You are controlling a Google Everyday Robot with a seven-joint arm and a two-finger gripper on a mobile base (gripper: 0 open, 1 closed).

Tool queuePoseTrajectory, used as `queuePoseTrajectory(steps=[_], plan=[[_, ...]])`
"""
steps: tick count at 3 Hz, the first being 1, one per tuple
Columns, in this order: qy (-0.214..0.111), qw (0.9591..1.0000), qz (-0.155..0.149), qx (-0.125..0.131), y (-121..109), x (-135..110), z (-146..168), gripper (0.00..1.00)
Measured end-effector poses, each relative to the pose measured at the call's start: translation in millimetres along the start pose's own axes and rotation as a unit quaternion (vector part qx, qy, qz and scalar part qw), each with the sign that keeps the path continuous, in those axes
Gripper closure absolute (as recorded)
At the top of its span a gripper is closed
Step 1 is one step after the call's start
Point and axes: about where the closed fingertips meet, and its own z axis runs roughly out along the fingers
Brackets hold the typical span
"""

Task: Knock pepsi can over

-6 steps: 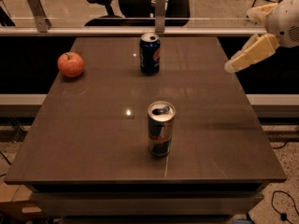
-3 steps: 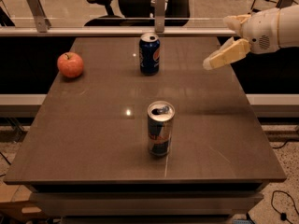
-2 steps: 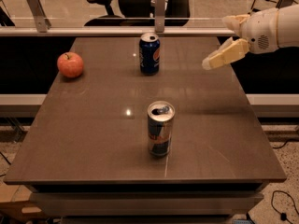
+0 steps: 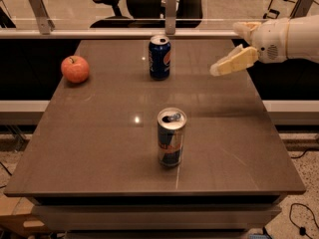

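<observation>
The gripper (image 4: 230, 63) has been carried leftward and slightly lower over the table's (image 4: 94, 148) right side. The white, rounded arm is stretched in from the right. The gripper is wide open. Nearest, a slim silver-and-blue can (image 4: 171, 136) stands upright on the smooth, glossy brown top. Farther back, the dark blue pepsi can (image 4: 159, 58) stands upright near the far edge, apart from the gripper. A round red apple (image 4: 75, 68) lies to its left.
</observation>
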Motion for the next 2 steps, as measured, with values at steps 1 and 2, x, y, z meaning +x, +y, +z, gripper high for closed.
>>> queuePoseTrajectory(steps=[1,2], plan=[[-0.031,0.9994,0.012,-0.006,-3.9,8.6,17.4,0.00],[-0.060,0.9978,0.020,-0.023,-6.5,11.8,41.6,0.00]])
